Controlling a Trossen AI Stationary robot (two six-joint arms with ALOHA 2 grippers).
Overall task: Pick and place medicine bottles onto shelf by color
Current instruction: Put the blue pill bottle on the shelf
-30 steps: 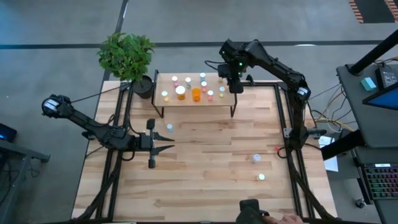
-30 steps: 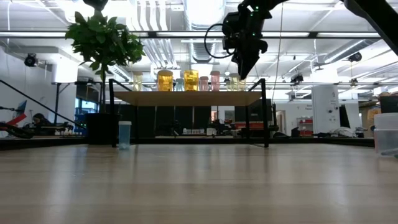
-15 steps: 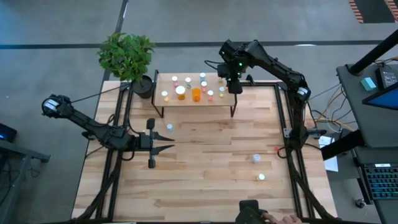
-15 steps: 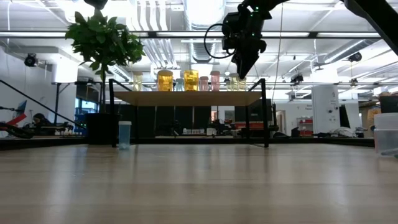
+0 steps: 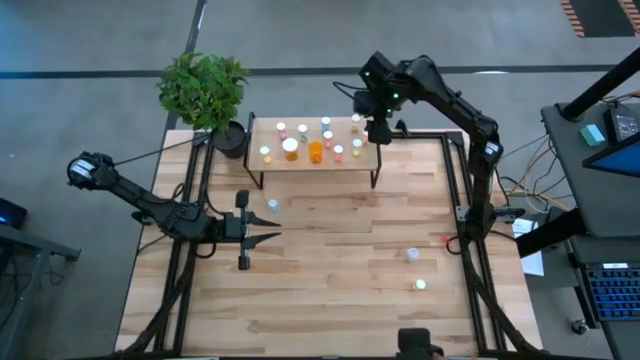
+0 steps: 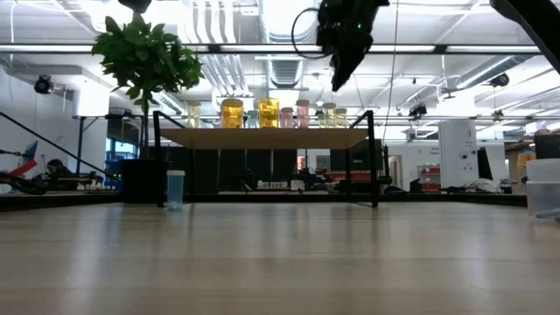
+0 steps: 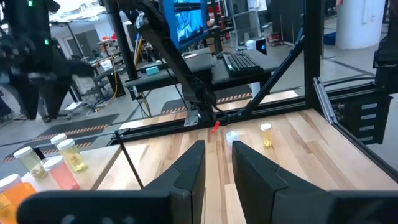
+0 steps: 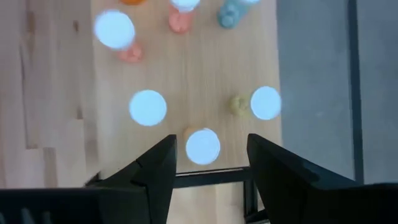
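Right gripper (image 5: 380,128) hangs above the right end of the shelf (image 5: 268,133), upper centre of the high view, fingers part open w/ nothing between them. In its wrist view a white-capped bottle (image 8: 203,147) stands free on the wood directly under the gap, so the bottle looks to have been set at the shelf's edge and let go; the arm sits high, presumably to clear the caps.

Left gripper (image 5: 262,238) waits high over the table (image 5: 330,290), left of centre, fingers narrow, holding nothing visible.

Most bottles stand on the shelf, approx. a dozen, upright and close together: pale caps in white, pinkish, bluish, yellowish, plus one orange bottle (image 5: 316,151) and a larger white-capped one (image 5: 290,147) mid-shelf. In the low view they read as short clear cylinders w/ tinted contents, in a row along the shelf top.

Not yet shelved: one bluish bottle (image 5: 273,205) just below the shelf, two more (image 5: 412,254) (image 5: 420,284) lower right of the high view. Sorting looks mostly done, three left.

A potted plant (image 5: 205,90) stands at the shelf's left end.
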